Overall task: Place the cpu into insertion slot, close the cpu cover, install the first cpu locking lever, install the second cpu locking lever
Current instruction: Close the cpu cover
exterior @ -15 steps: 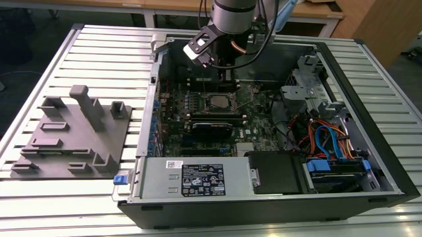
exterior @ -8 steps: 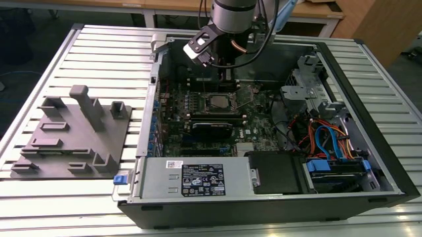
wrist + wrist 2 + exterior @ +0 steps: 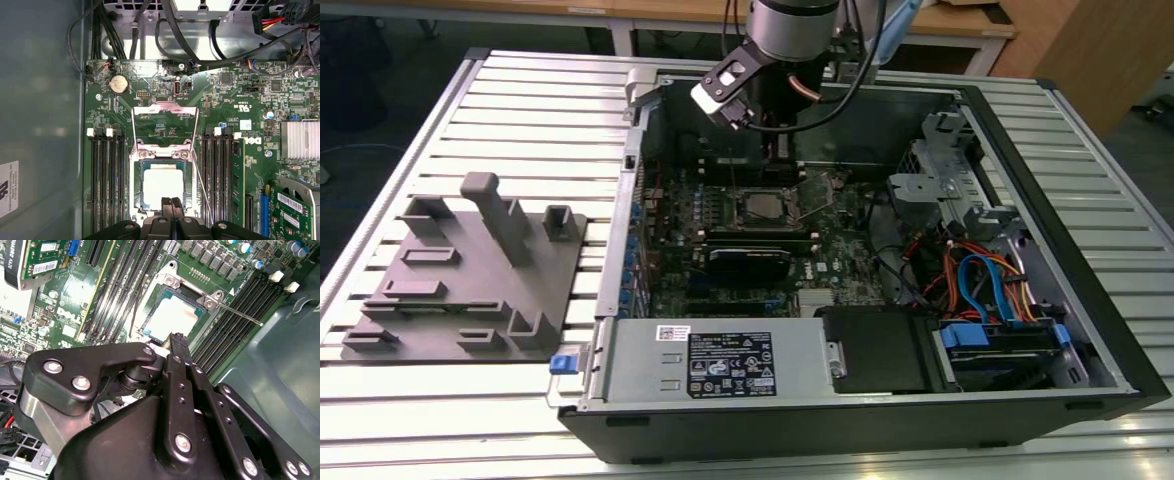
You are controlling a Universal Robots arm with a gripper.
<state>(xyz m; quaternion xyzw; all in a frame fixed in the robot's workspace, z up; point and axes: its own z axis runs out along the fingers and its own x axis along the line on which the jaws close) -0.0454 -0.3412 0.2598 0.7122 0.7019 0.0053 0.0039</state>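
While the exterior view's left holds a grey fixture plate (image 3: 467,290) with upright blocks on the slatted table (image 3: 520,110), an open computer case (image 3: 854,425) lies just beside it toward the middle. Inside the case the green motherboard (image 3: 670,230) faces up, and the arm (image 3: 790,30) reaches down over its far part. The cpu (image 3: 162,186) lies flat in the insertion slot (image 3: 138,186), its pale face uncovered. The cpu cover (image 3: 165,107) is swung open, hinged at the slot's edge and standing away from the chip. In the first wrist view the gripper (image 3: 171,201) has its fingers pressed together with nothing between them. The tips are over the cpu; whether they touch it I cannot tell. A thin locking lever (image 3: 240,315) sticks out free from a corner of the slot, across the black memory slots (image 3: 250,295). At the exterior view's right, orange and blue cables (image 3: 981,275) curl beside the drive bays.
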